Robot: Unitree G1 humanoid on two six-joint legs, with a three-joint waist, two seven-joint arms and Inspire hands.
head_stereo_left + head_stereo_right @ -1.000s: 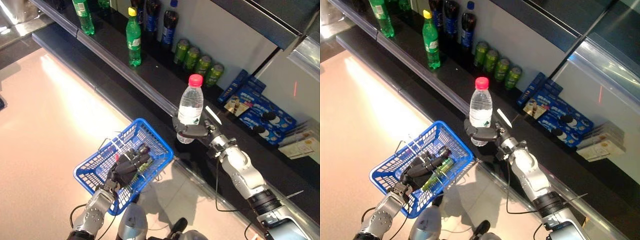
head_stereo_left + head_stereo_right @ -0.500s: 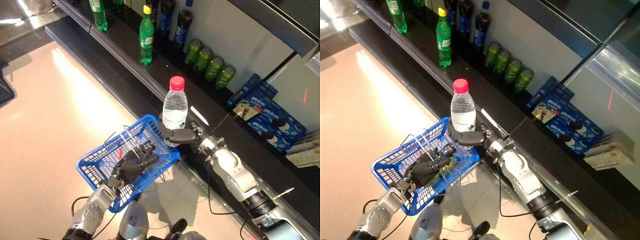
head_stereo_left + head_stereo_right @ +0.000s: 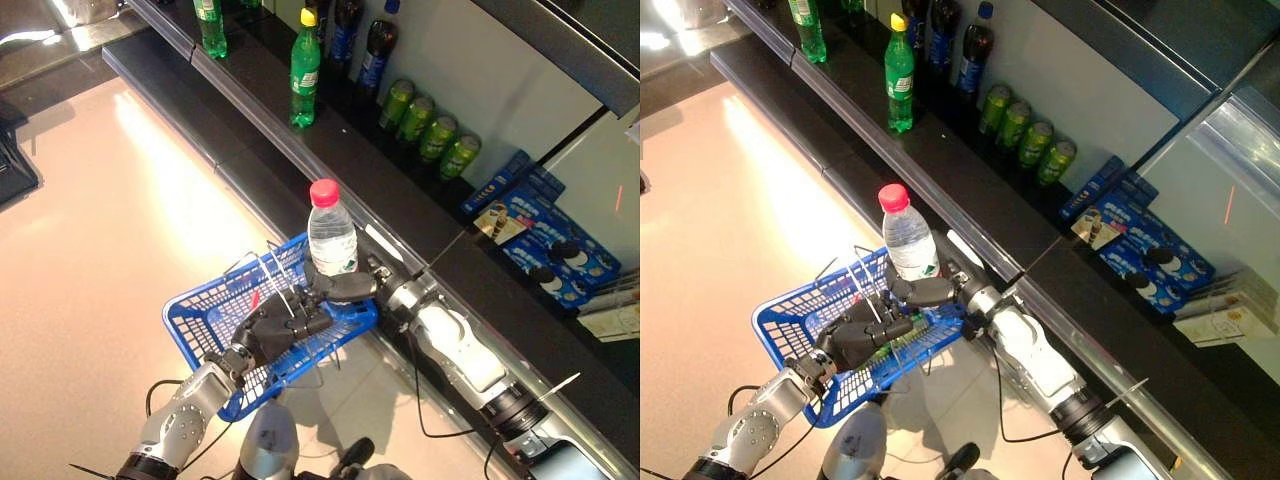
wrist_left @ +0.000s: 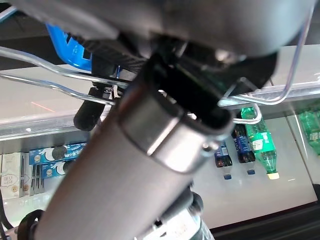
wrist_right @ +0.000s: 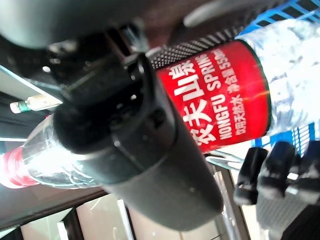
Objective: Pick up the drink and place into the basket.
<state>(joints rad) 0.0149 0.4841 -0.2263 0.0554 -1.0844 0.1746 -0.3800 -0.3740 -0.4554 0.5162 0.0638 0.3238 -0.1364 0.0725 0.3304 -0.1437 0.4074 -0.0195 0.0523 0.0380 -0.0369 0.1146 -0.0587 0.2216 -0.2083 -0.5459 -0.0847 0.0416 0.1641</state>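
Note:
My right hand [image 3: 345, 287] is shut on a clear water bottle [image 3: 331, 234] with a pink cap and a red label. It holds the bottle upright over the far right rim of the blue basket [image 3: 203, 318]. The bottle also shows close up in the right wrist view [image 5: 235, 90], with my fingers [image 5: 272, 172] curled round it. My left hand [image 3: 278, 327] is shut on the blue basket's thin wire handles [image 3: 270, 275] and holds the basket up in front of me, above the floor. The wire handles show in the left wrist view [image 4: 60, 80].
A dark shelf [image 3: 400, 210] runs along behind the basket. On it stand green bottles [image 3: 304, 68], dark bottles [image 3: 375, 55], green cans [image 3: 428, 130] and blue boxes [image 3: 545, 235]. Pale floor [image 3: 100, 220] lies to the left.
My right hand has carried the bottle left and lower, from over the shelf edge to the basket's far rim. The camera has shifted too.

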